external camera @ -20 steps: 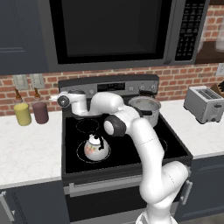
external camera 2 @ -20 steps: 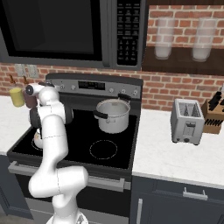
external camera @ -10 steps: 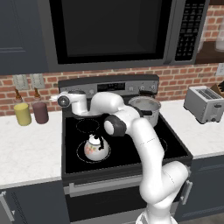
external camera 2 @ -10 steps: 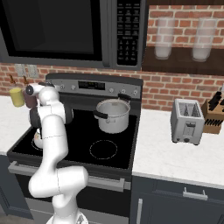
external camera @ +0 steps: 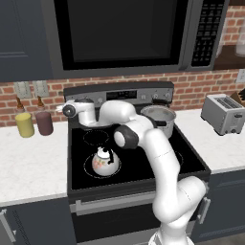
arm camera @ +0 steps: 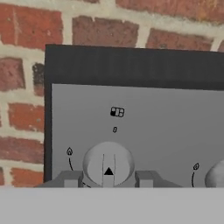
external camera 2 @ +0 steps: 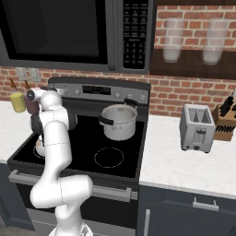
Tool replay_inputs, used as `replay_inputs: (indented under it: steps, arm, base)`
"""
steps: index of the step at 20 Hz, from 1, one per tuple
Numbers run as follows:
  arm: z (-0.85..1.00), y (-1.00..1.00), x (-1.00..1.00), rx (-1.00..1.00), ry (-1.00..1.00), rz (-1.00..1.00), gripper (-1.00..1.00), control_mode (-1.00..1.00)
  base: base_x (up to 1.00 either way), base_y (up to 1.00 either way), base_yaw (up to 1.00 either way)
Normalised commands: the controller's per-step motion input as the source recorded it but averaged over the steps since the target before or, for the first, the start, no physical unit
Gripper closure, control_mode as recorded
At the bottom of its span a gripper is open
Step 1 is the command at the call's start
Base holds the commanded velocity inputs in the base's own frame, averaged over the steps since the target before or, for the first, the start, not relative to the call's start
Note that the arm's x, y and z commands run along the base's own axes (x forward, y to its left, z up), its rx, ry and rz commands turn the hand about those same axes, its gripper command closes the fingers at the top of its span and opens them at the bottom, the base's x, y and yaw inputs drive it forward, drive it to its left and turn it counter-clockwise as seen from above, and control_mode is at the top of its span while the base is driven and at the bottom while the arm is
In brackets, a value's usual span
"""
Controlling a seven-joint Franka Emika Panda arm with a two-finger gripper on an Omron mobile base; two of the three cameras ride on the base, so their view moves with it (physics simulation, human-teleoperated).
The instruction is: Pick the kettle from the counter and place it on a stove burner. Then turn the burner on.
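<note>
Your gripper point(arm camera: 108, 178) is up at the stove's grey control panel point(arm camera: 166, 127), its two fingertips point(arm camera: 71, 178) closed in on either side of a round knob point(arm camera: 108, 162), grasping it. A second knob point(arm camera: 217, 175) sits off to the hand's right. Below and in front of the hand, the kettle point(external camera: 105, 161) stands upright on the large stove burner point(external camera: 89, 167), with the steel pot point(external camera: 159, 119) farther off to the right.

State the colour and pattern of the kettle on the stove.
The kettle is white with faint pink floral marks, black handle; clearest in the left base view.
</note>
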Motion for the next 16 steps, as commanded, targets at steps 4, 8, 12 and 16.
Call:
replay_inputs:
  steps: [4, 8, 12, 16]
  arm:
    - [0.00, 0.00, -0.06, -0.09, 0.00, 0.00, 1.00, -1.00]
    - [0.00, 0.00, -0.08, -0.08, 0.00, 0.00, 1.00, -1.00]
    - [0.00, 0.00, -0.11, -0.09, 0.00, 0.00, 1.00, -1.00]
    - [0.00, 0.00, -0.13, -0.14, 0.00, 0.00, 1.00, -1.00]
  base:
    - [0.00, 0.00, 0.00]
    - [0.00, 0.00, 0.00]
    - [0.00, 0.00, 0.00]
    - [0.00, 0.00, 0.00]
